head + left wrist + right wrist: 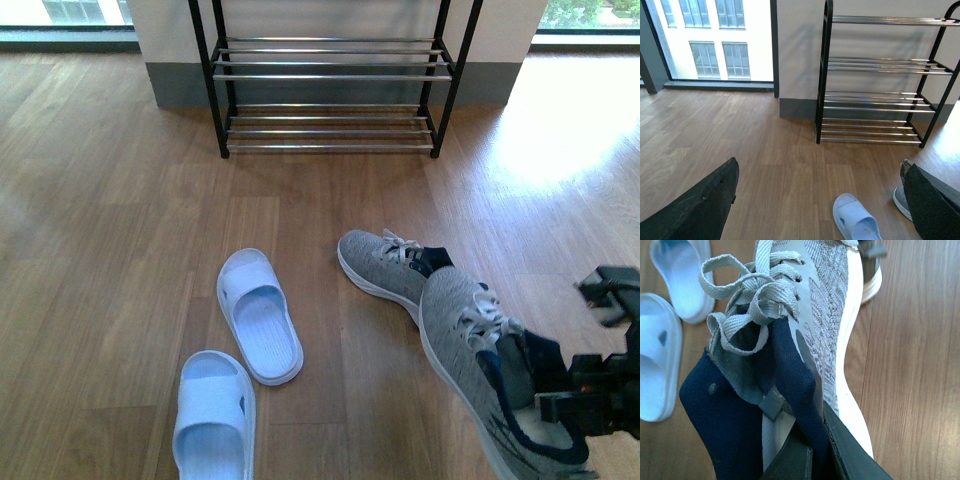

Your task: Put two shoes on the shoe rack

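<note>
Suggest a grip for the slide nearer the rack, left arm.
Pinch the strap of that slide: it arches up, leaving a gap one finger can probably slip into. Come from above on the open heel side, which faces the robot. The left gripper is open.

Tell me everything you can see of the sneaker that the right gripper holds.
The held sneaker has a grey knit upper, white sole, navy lining and loosely tied grey laces. It is on the robot's right, toe pointing toward the rack, overlapping the heel of the other sneaker. The right gripper is shut on its navy collar, one finger inside. I cannot tell whether it is lifted.
</note>
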`<action>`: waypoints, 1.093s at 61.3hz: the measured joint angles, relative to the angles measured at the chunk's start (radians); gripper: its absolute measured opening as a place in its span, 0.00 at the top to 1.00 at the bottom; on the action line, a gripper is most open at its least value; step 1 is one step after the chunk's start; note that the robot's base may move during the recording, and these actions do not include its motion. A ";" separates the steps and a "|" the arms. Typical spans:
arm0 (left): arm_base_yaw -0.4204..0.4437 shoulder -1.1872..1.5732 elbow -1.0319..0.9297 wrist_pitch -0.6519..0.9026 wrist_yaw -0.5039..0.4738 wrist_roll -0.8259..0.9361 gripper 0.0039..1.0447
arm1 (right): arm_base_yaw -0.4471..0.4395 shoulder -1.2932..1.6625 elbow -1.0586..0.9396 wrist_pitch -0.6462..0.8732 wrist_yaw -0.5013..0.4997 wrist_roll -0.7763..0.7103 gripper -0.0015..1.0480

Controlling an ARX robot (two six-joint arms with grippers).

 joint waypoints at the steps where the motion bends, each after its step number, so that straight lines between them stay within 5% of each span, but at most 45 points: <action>1: 0.000 0.000 0.000 0.000 0.000 0.000 0.09 | 0.000 -0.043 -0.013 -0.013 -0.001 0.003 0.99; 38: 0.000 0.000 0.000 0.000 0.000 0.000 0.09 | 0.010 -1.313 -0.201 -0.594 0.098 0.175 0.99; 67: 0.000 0.000 0.000 0.000 -0.003 0.000 0.09 | 0.007 -1.380 -0.216 -0.603 0.098 0.202 0.99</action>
